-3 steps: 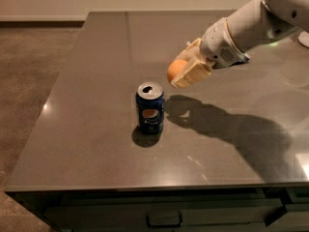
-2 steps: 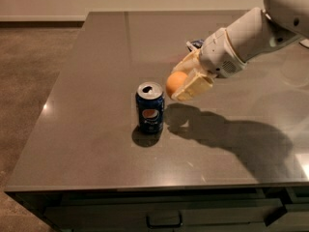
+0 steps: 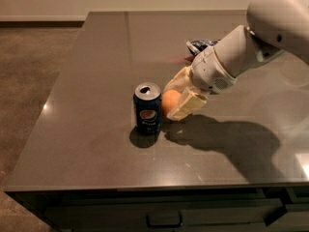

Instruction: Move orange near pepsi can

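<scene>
Colours on the grey table
Cream gripper beside the dark blue, silver-topped pepsi can holds a round matte orange.

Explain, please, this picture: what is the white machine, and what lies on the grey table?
The white machine is a robot arm, at the picture's right. Its end is the gripper: two tan fingers, like tongs, shut on the orange. The orange is held low, close beside the pepsi can, which stands upright on the grey table. Whether they touch, I cannot tell. Behind the arm lies a blue-and-white packet, mostly hidden. The one camera looks down on the table from above its near edge.
</scene>
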Motion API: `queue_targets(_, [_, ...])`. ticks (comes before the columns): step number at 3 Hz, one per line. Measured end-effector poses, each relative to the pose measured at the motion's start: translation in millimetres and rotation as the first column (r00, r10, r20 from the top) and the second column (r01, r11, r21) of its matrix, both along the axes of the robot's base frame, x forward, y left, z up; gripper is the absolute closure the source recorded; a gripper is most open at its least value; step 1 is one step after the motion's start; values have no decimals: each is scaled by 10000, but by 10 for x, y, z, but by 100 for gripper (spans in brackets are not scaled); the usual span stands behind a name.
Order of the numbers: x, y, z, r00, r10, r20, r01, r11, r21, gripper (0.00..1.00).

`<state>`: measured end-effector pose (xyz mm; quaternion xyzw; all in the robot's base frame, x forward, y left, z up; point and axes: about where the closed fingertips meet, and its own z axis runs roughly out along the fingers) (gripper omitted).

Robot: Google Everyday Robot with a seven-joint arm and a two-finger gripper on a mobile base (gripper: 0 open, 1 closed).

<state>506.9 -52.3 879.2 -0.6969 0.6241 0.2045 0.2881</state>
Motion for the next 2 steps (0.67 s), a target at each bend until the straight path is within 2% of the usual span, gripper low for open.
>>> queue_targets(1, [-51, 43, -84, 9995, 292, -128, -294, 9994, -173, 84])
queue_targets(2, [-81, 51, -133, 9987, 475, -207, -481, 9984, -291, 61])
